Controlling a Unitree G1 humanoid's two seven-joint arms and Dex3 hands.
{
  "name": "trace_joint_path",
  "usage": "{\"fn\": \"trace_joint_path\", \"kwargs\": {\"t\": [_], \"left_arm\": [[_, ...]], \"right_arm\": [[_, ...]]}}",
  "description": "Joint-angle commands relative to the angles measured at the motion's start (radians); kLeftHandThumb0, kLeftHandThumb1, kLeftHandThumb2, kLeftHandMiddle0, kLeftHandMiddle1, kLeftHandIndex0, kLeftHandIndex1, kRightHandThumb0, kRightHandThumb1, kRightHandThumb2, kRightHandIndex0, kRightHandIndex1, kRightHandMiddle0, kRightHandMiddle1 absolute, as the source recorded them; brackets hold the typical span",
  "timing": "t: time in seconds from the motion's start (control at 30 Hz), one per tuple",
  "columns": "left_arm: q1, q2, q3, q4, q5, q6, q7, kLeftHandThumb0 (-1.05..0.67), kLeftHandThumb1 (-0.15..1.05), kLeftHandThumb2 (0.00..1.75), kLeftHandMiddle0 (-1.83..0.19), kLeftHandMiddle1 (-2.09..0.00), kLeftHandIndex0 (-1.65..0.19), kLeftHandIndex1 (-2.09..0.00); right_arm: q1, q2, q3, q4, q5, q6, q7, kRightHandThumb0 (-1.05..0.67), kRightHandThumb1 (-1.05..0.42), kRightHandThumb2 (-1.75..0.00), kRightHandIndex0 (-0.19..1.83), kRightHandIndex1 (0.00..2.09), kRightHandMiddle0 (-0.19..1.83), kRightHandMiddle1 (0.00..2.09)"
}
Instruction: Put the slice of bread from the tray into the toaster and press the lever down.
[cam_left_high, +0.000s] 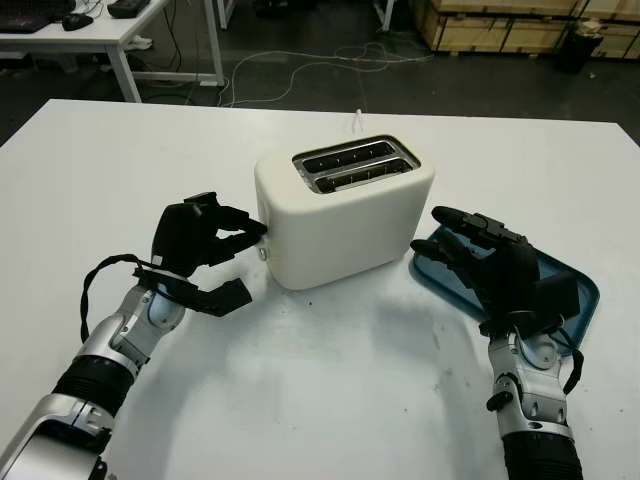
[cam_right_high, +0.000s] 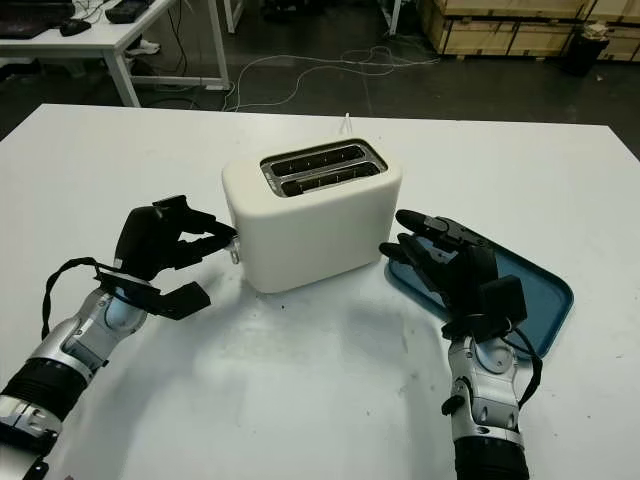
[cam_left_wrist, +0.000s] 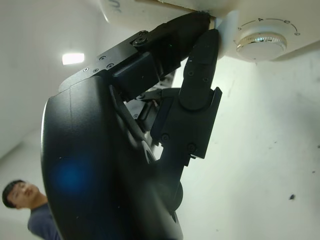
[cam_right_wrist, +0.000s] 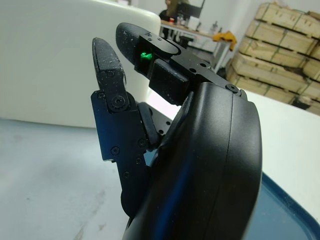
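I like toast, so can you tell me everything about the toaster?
The toaster is cream-white with rounded corners and looks like smooth plastic. It stands upright in the middle of the white table. Two long dark slots open on top. On its end sit a small lever and a silver dial. The left hand has its fingertips at that lever.

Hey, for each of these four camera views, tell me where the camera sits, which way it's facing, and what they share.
Left eye view: on the head, looking forward and down at the white table; both arms enter from below, left hand at the toaster lever end, right hand open over the blue tray.
Right eye view: same scene, from slightly aside.
Left wrist view: at the left wrist, facing the toaster's dial; fingertips touch the lever.
Right wrist view: at the right wrist, facing the toaster's side; own fingers cross it.
Shared: all four show the toaster.
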Motion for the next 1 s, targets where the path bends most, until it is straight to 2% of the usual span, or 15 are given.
{"fn": "trace_joint_path", "kwargs": {"t": [0.0,0.23,0.57,0.97], "left_arm": [[0.014,-0.077,-0.123,-0.026,0.070,-0.012,-0.122,-0.37,0.92,0.14,-0.67,-1.55,-1.13,-0.06],[-0.009,-0.076,-0.104,-0.032,0.066,-0.024,-0.102,-0.35,0.92,0.07,-0.76,-1.47,-1.18,-0.08],[-0.006,-0.070,-0.099,-0.041,0.075,-0.018,-0.089,-0.35,0.92,0.09,-0.75,-1.40,-1.19,-0.08],[-0.038,-0.041,-0.050,-0.074,0.075,-0.043,-0.039,-0.35,0.92,0.02,-0.78,-1.43,-1.20,-0.08]], "right_arm": [[0.002,-0.001,0.000,0.008,-0.005,-0.014,0.002,-0.46,-0.87,0.00,1.30,0.00,1.11,0.00],[-0.002,-0.003,0.001,0.007,-0.008,-0.009,0.000,-0.45,-0.88,0.00,1.29,0.00,1.11,0.00],[-0.007,-0.004,0.007,0.002,-0.014,0.000,-0.001,-0.47,-0.88,0.00,1.27,0.00,1.09,0.00],[-0.004,0.000,0.018,0.009,-0.019,-0.009,-0.003,-0.46,-0.88,0.00,1.28,0.01,1.10,0.01]]}}
